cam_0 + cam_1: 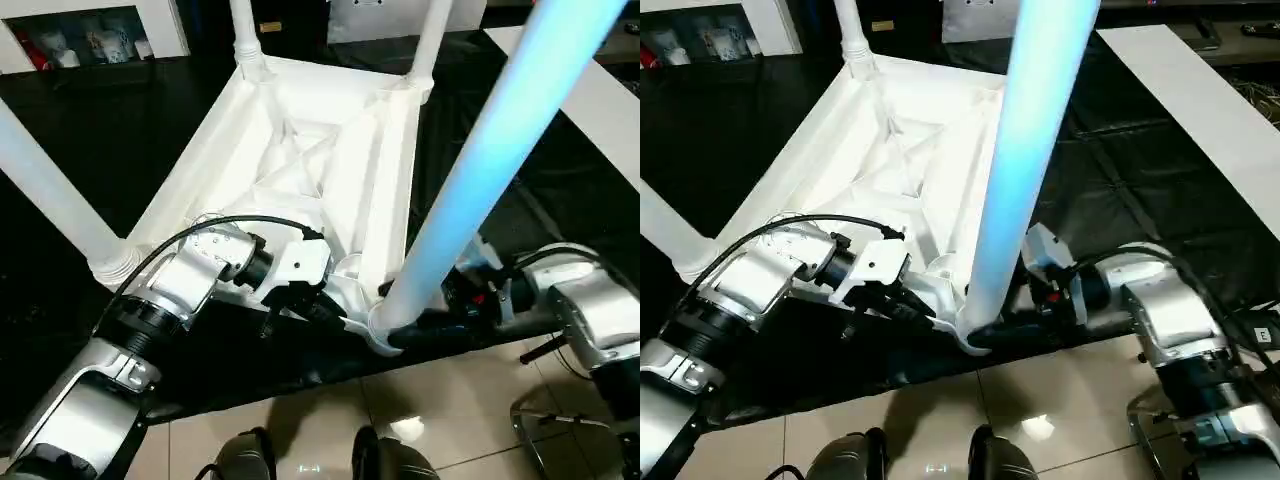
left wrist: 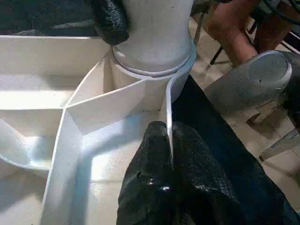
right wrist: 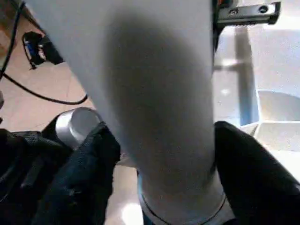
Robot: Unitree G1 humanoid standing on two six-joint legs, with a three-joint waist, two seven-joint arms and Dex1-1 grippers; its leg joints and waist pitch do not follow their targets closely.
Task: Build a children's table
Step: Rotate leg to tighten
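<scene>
The all-white plastic children's table (image 1: 330,160) lay upside down at frame centre on the black table cover (image 1: 120,130), ribbed underside up. Four tapered white tubular legs stood in its corner sockets, so assembly appeared nearly complete. The nearest leg (image 1: 490,160) was clasped at its base by the right gripper (image 3: 159,154). The left gripper (image 2: 168,187) pinched the top's thin edge rib.

The near corner socket (image 1: 375,325) of the table top (image 1: 300,150) is blocked: a leg (image 1: 490,160) stands in it, the right gripper (image 3: 159,154) clamps that leg just above the socket, and the left gripper (image 2: 168,159) pinches the rim wall beside it. Away from that socket, the ribbed underside lies open between the three other upright legs (image 1: 50,190) (image 1: 243,30) (image 1: 432,35). The black cover (image 1: 130,130) around the top is unobstructed.
</scene>
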